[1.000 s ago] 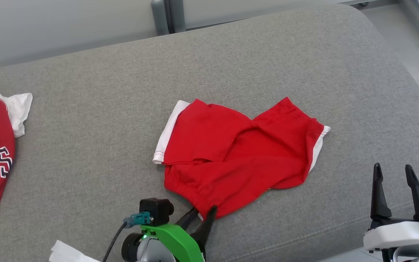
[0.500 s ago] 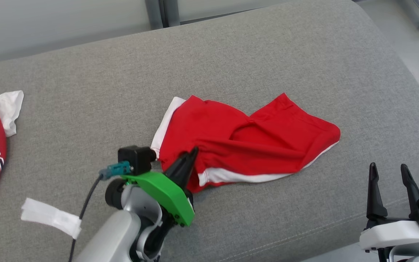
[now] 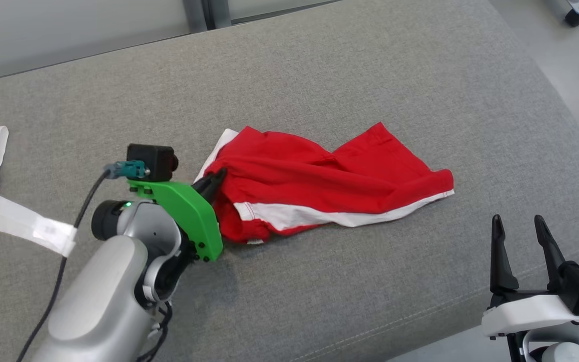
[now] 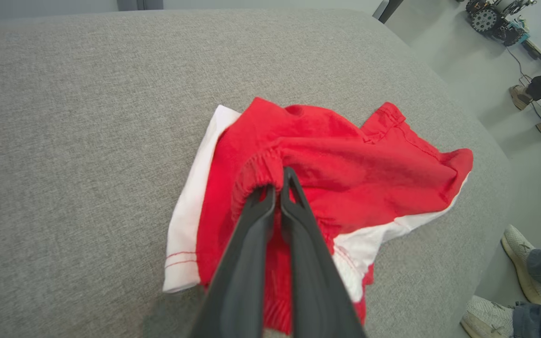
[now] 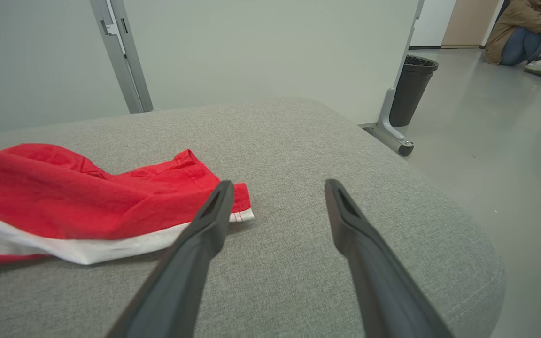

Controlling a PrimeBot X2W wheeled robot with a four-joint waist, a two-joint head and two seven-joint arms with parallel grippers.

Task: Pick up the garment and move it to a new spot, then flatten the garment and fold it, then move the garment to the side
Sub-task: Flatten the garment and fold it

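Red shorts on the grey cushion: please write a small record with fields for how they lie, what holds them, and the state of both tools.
garment: red shorts, white side stripe, crumpled, not flat
surface: grey cushion
left tool: shut on the gathered elastic waistband, at the garment's left end
right tool: open, holding nothing, apart from the garment, near the cushion's front right edge
fold status: not yet flattened or folded
other item: white strip, left of the left arm

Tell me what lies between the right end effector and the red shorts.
Only bare grey cushion separates the right end effector from the red shorts, as the head view shows.
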